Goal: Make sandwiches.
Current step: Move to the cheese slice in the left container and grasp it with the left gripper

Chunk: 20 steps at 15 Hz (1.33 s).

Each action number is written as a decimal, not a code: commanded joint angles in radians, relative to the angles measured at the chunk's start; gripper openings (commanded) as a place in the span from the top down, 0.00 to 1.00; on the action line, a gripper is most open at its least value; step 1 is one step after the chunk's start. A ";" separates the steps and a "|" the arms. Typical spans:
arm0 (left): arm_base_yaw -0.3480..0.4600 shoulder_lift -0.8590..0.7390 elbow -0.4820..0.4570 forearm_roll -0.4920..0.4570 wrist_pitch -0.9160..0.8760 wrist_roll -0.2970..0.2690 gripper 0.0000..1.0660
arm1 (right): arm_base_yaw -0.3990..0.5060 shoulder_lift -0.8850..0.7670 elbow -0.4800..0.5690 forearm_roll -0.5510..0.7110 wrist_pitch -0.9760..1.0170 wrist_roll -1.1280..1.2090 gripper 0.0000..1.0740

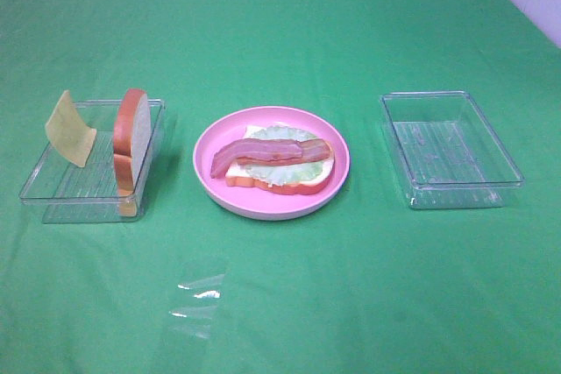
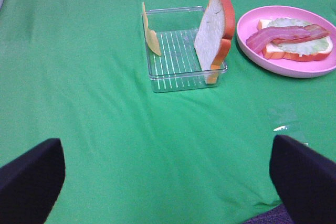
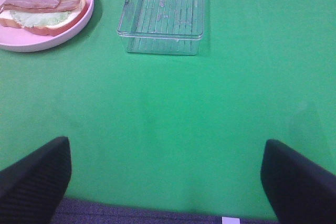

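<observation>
Spread wide apart, the left end effector [image 2: 167,182] hovers over the green surface [image 2: 94,103] with nothing between its two dark fingers [image 2: 31,179]. The right end effector [image 3: 167,184] hovers the same way on its own side, its fingers [image 3: 299,182] just as far apart and holding nothing. Both are well apart from the food.

In the middle of the surface sits a round pink plate [image 1: 271,206]. On it lies the unfinished sandwich [image 1: 279,165]: a bread slice [image 1: 312,185] with an orange-brown crust lies flat, pale green lettuce [image 1: 282,174] is spread on top of it, and reddish bacon strips [image 1: 263,153] lie lengthwise across the lettuce.

Near the plate on the left arm's side is a clear tray [image 1: 53,195]. A second bread slice [image 1: 131,133] stands upright on its edge against the tray wall nearest the plate. A yellow cheese square [image 1: 70,129] stands tilted at the opposite side of the same tray, apart from the bread.

On the right arm's side, another clear tray [image 1: 465,185] holds nothing. A small piece of clear film [image 1: 198,297] lies on the surface toward the near edge, in front of the plate.
</observation>
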 commanded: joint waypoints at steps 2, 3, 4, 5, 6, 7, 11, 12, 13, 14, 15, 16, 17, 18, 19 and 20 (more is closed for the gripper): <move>-0.004 -0.013 0.000 -0.007 -0.010 0.000 0.08 | 0.001 -0.033 0.003 0.005 -0.003 0.005 0.13; -0.004 -0.013 0.000 -0.007 -0.010 0.000 0.08 | 0.001 -0.033 0.003 0.005 -0.003 0.005 0.13; -0.004 -0.013 0.000 -0.007 -0.010 0.000 0.08 | 0.001 -0.033 0.003 0.005 -0.003 0.005 0.13; -0.004 -0.013 0.000 -0.007 -0.010 0.000 0.08 | 0.001 -0.033 0.003 0.006 -0.003 0.005 0.13; -0.004 -0.013 0.000 -0.007 -0.010 0.000 0.08 | 0.001 -0.033 0.003 0.006 -0.003 0.005 0.13; -0.004 -0.013 0.000 -0.007 -0.010 0.000 0.08 | 0.001 -0.033 0.003 0.006 -0.003 0.005 0.13; -0.004 -0.013 0.000 -0.007 -0.010 0.000 0.08 | 0.001 -0.033 0.003 0.006 -0.003 0.005 0.13; -0.004 -0.013 0.000 -0.007 -0.010 0.000 0.08 | 0.001 -0.033 0.003 0.006 -0.003 0.005 0.13; -0.004 -0.013 0.000 -0.006 -0.010 -0.001 0.08 | 0.001 -0.033 0.003 0.006 -0.003 0.005 0.13; -0.004 -0.013 0.000 -0.005 -0.010 -0.001 0.08 | 0.001 -0.033 0.003 0.006 -0.003 0.005 0.13; -0.004 -0.013 0.000 -0.005 -0.010 -0.001 0.08 | 0.001 -0.033 0.003 0.006 -0.003 0.005 0.13; -0.004 -0.013 0.000 -0.004 -0.010 -0.001 0.08 | 0.001 -0.033 0.003 0.006 -0.003 0.005 0.13; -0.004 -0.013 0.000 -0.003 -0.010 -0.001 0.08 | 0.001 -0.033 0.003 0.006 -0.003 0.005 0.13; -0.004 -0.013 0.000 -0.003 -0.010 -0.001 0.08 | 0.001 -0.033 0.003 0.006 -0.003 0.005 0.13; -0.004 -0.013 0.000 0.002 -0.010 -0.007 0.08 | 0.001 -0.033 0.003 0.006 -0.003 0.005 0.13; -0.004 -0.007 0.000 0.009 -0.011 -0.016 0.08 | 0.001 -0.033 0.003 0.006 -0.003 0.005 0.13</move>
